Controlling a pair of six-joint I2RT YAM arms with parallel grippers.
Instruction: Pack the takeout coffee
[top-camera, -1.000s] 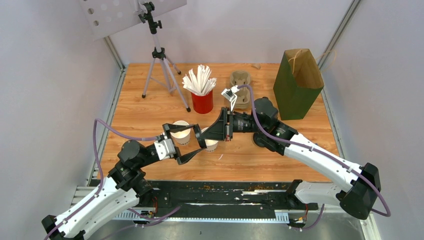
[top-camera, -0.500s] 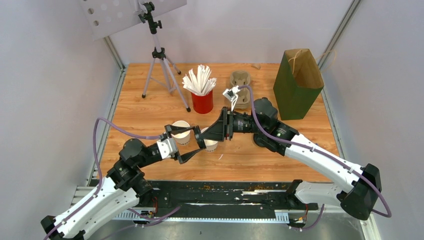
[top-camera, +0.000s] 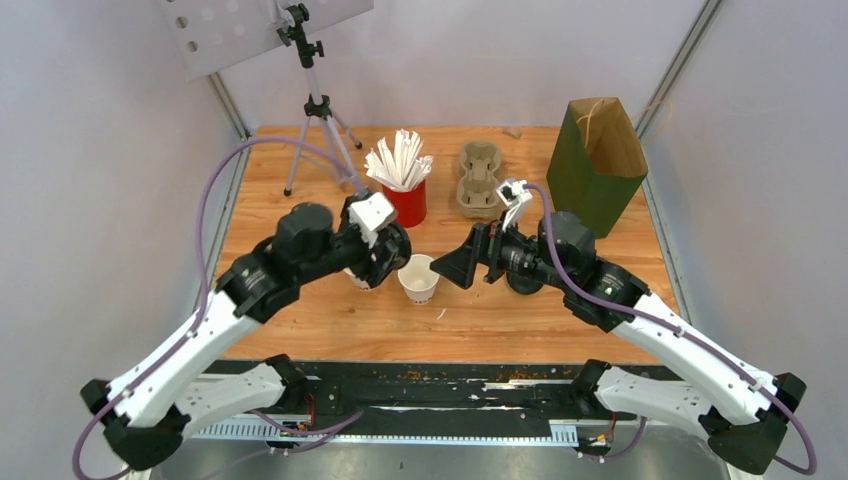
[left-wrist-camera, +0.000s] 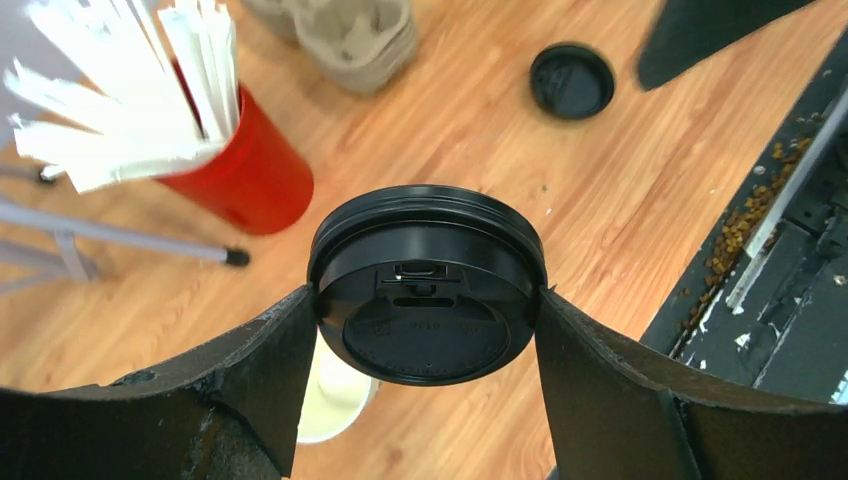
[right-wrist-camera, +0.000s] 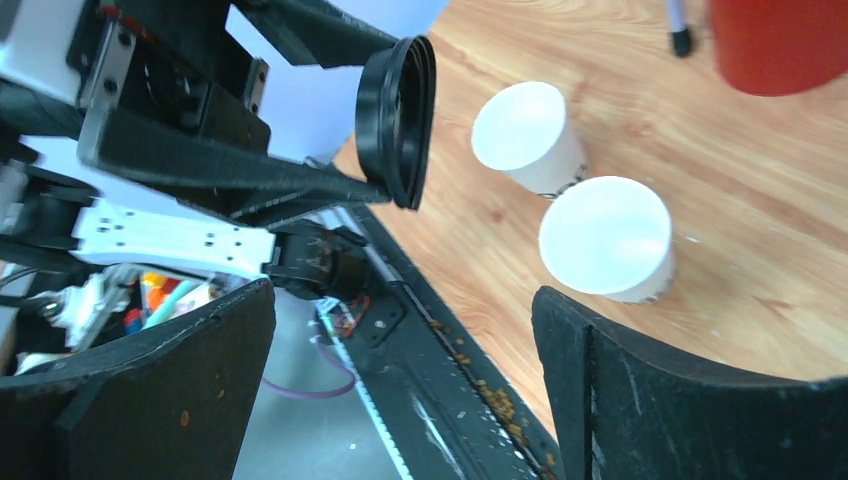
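We see a wood-plank table top (top-camera: 500, 320) filling the middle of the top view. It is closed in by plain pale grey walls (top-camera: 480, 60) at the back and both sides, with aluminium posts (top-camera: 228, 105) rising at the upper left and upper right. At the upper left a tripod (top-camera: 318, 110) stands on the wood, a white perforated panel (top-camera: 230, 30) at its head; along the lower edge runs a black strip (top-camera: 450, 385) strewn with brown crumbs.
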